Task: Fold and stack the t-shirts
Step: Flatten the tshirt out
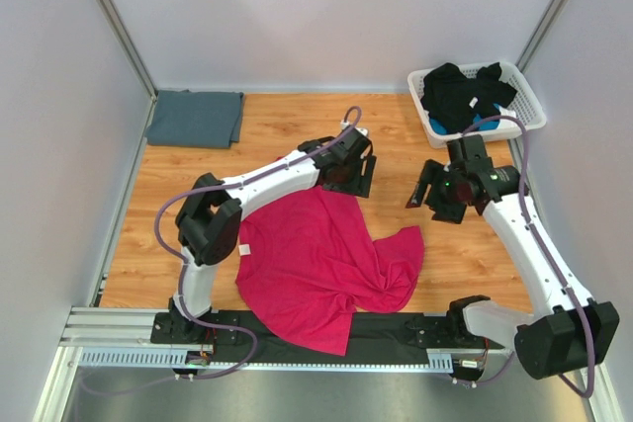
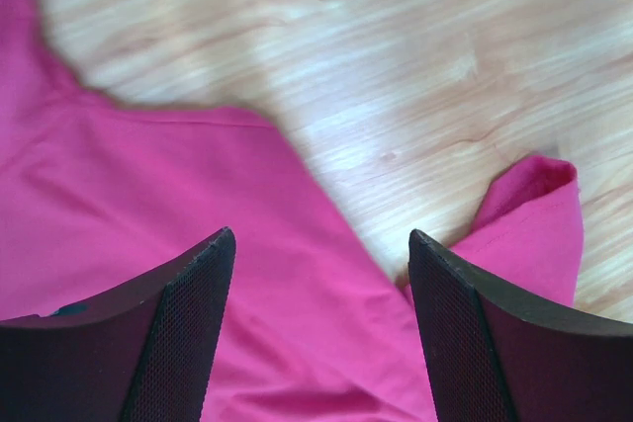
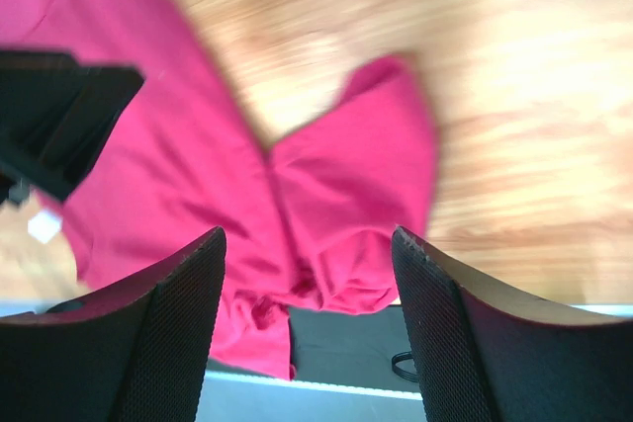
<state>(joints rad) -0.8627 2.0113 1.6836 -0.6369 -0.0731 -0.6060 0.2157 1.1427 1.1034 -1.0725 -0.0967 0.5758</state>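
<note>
We see the magenta t-shirt (image 1: 316,264) lying rumpled and unfolded on the wooden counter (image 1: 287,135), at the lower centre of the top view. Its lower hem spills over the black strip (image 1: 415,325) along the bottom edge, and one sleeve is bunched out to the right. The blue-grey t-shirt (image 1: 195,118) lies folded flat in the upper left corner of the counter, well apart from the magenta one.

The left claw (image 2: 321,244) sits at the magenta shirt's upper edge, near mid-frame in the top view. In its wrist view we find both fingers spread wide with nothing between them, and pink cloth and bare wood below. The tips do not touch the cloth.

The right claw (image 3: 309,234) is right of centre in the top view, over bare wood near the bunched sleeve. Its fingers are also wide apart and hold nothing, though its wrist view is blurred.

A white basket (image 1: 529,96) in the upper right holds dark clothes with a bit of blue beneath.
</note>
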